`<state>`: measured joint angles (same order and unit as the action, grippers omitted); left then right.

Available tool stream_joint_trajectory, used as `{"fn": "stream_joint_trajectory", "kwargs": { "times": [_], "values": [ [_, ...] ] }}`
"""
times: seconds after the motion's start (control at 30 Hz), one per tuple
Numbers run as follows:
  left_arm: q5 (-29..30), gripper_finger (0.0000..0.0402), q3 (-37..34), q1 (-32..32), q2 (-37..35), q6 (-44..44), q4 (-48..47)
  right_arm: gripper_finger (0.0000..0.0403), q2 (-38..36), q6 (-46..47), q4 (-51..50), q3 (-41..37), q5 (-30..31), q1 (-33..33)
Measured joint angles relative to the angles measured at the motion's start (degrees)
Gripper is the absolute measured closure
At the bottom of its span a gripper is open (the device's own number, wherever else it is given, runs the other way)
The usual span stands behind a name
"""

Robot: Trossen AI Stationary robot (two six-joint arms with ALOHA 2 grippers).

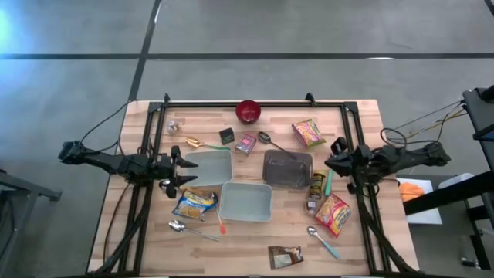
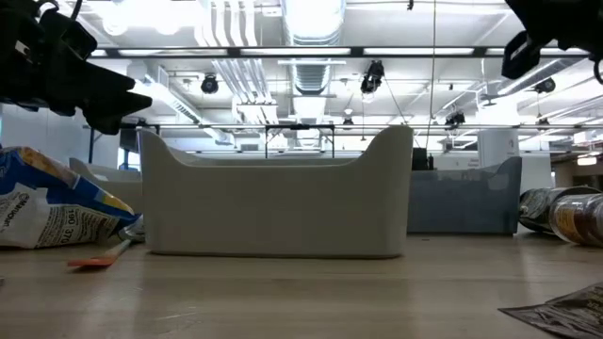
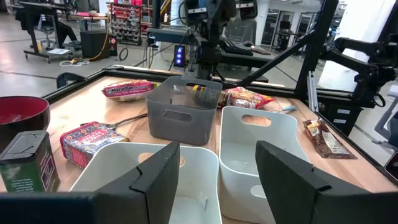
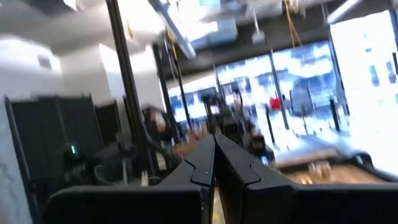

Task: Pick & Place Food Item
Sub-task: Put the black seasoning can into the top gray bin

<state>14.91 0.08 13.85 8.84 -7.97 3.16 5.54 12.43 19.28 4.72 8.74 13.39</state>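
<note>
While both arms sit back at the side edges: you have nothing held yet, so treat the pick as not begun.
Risk, crowding: the food packets lie tight among spoons and bins; a low sweep from either side could shove a packet or spoon off the surface [image 1: 355, 116].
Risk, right side: the red snack packet [image 1: 333, 214] at lower right of the high view lies just beside a dark jar [image 1: 316, 185]; a sloppy descent could set the jar rolling.
Risk, left side: the yellow-blue chip bag [image 1: 193, 203] touches the white bin [image 1: 247, 201]; a crooked grab may drag the bin with it.
Left arm pose: at centre left of the high view, left gripper [image 1: 182, 169] pointing level toward the middle of the surface, fingers [image 3: 155, 174] partly apart, empty.
Right arm pose: at centre right of the high view, right gripper [image 1: 333, 158] tipped above level, looking into the room, fingers [image 4: 199, 165] pressed together on nothing.
Targets: bins sit centre, grey bin [image 1: 288, 169] right of a pale tray [image 1: 208, 164].
Other food: a red-yellow packet [image 1: 308, 133] upper right.
</note>
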Motion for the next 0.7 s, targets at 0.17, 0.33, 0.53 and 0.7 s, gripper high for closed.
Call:
{"fn": "stream_joint_trajectory", "kwargs": {
  "times": [0.17,0.33,0.53,0.7],
  "values": [
    [0.01,0.0188,0.00,0.01,0.02,0.00,-0.01,0.0394,2.93,-0.83,-17.87,9.18,0.44,-0.04],
    [-0.01,0.0188,0.00,0.01,0.02,0.00,-0.02,0.0394,8.69,1.99,-31.75,17.96,5.81,-0.04],
    [-0.01,0.0189,0.00,0.02,0.02,0.00,-0.02,0.0394,14.38,12.56,-37.09,23.89,9.34,-0.04],
    [1.05,0.0189,0.00,-0.20,0.06,1.49,1.78,0.0394,17.36,15.46,-36.72,26.77,9.00,-0.04]
  ]
}}
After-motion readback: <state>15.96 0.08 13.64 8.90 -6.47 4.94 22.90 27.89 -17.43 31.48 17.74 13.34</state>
